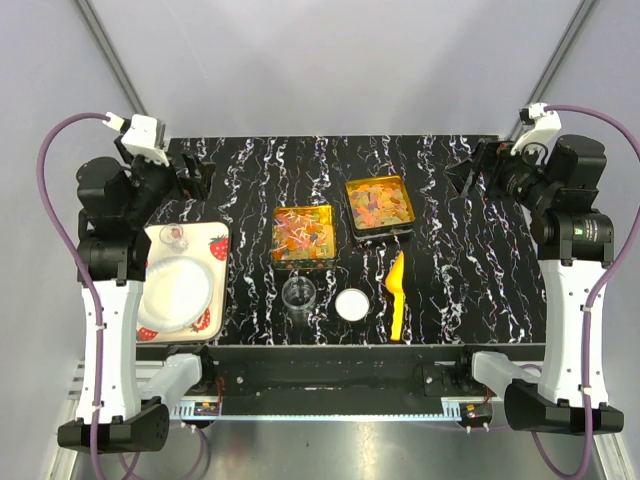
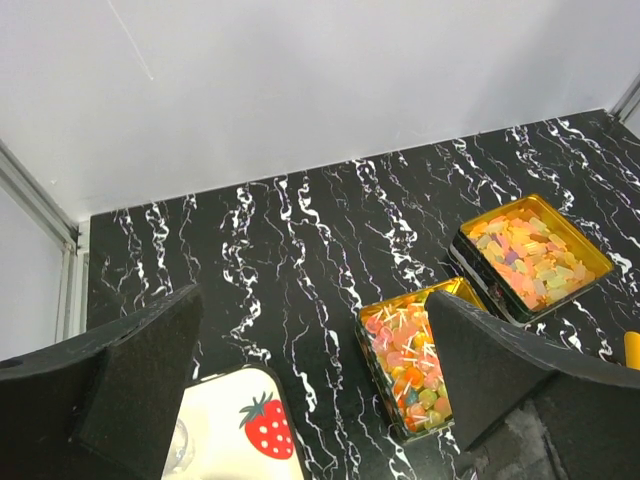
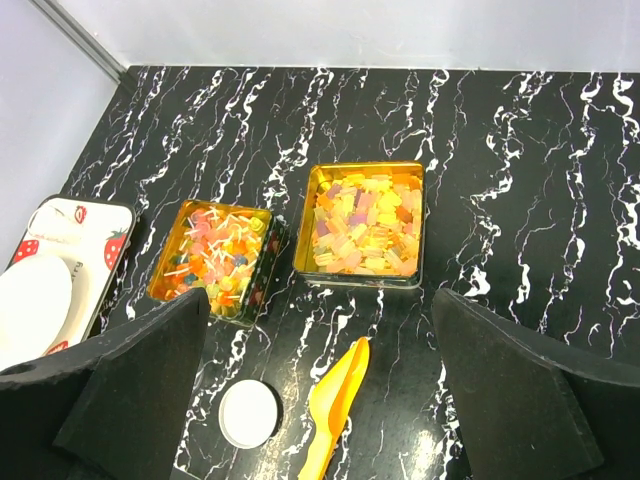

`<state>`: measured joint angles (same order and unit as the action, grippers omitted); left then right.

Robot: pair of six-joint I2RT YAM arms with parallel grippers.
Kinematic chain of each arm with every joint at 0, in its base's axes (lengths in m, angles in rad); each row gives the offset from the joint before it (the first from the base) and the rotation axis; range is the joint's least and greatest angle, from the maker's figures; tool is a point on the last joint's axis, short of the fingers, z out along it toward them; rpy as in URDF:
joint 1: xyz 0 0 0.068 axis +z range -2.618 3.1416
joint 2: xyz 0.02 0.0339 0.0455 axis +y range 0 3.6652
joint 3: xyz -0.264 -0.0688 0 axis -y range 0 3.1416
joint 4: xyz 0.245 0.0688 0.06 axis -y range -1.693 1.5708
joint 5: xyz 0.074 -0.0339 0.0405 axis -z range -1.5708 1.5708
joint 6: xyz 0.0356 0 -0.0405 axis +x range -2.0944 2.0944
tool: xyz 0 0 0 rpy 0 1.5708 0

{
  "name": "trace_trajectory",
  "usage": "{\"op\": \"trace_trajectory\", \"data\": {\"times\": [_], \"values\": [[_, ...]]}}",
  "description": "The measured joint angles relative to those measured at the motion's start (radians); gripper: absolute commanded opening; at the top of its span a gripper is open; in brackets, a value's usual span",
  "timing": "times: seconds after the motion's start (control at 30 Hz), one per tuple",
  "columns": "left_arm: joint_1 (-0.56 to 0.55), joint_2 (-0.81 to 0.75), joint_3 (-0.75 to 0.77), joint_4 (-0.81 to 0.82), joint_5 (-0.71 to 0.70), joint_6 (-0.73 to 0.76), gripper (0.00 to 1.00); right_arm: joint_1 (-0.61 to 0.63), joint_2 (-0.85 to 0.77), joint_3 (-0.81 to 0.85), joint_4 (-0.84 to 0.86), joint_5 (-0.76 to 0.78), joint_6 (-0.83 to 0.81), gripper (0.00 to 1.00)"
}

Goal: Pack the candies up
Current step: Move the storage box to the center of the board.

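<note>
**Top view.** The yellow scoop (image 1: 397,295) lies on the black marbled table (image 1: 250,170), and we take it as our marker. Candies (image 1: 380,203) fill the first tin (image 1: 385,236), just beyond the scoop's tip. More candies fill the second tin (image 1: 276,238), beyond the scoop and to its left. A white lid (image 1: 352,304) sits just left of the scoop, and a clear jar (image 1: 299,293) stands left of that. Well left of the scoop, a strawberry tray (image 1: 215,245) carries a white plate (image 1: 178,290) and a small glass (image 1: 175,237). The left gripper (image 1: 188,173) and right gripper (image 1: 470,172) hang over the far corners, well apart from the scoop (too small here to read the fingers).

**Left wrist view.** We see the fingers (image 2: 140,370) spread wide, with only table, a tray corner and the second tin between them. Both tins of candies show beside one finger. The scoop's end just shows at the frame edge.

**Right wrist view.** The fingers (image 3: 510,390) are spread wide and hold nothing. The scoop lies between them. The first tin is just beyond its tip, the second tin is beyond and left, and the lid is just left of the scoop.
</note>
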<state>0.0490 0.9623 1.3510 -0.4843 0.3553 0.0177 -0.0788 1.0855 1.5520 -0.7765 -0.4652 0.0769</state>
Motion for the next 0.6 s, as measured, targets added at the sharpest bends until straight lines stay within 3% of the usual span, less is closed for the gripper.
{"op": "trace_trajectory", "data": {"times": [0.43, 0.6], "values": [[0.000, 0.003, -0.020, 0.004, 0.005, -0.041, 0.99, 0.000, 0.000, -0.012, 0.002, -0.001, -0.009, 1.00], [0.000, 0.005, -0.042, 0.010, 0.083, 0.005, 0.99, 0.000, 0.000, -0.038, 0.006, -0.084, -0.076, 1.00]]}}
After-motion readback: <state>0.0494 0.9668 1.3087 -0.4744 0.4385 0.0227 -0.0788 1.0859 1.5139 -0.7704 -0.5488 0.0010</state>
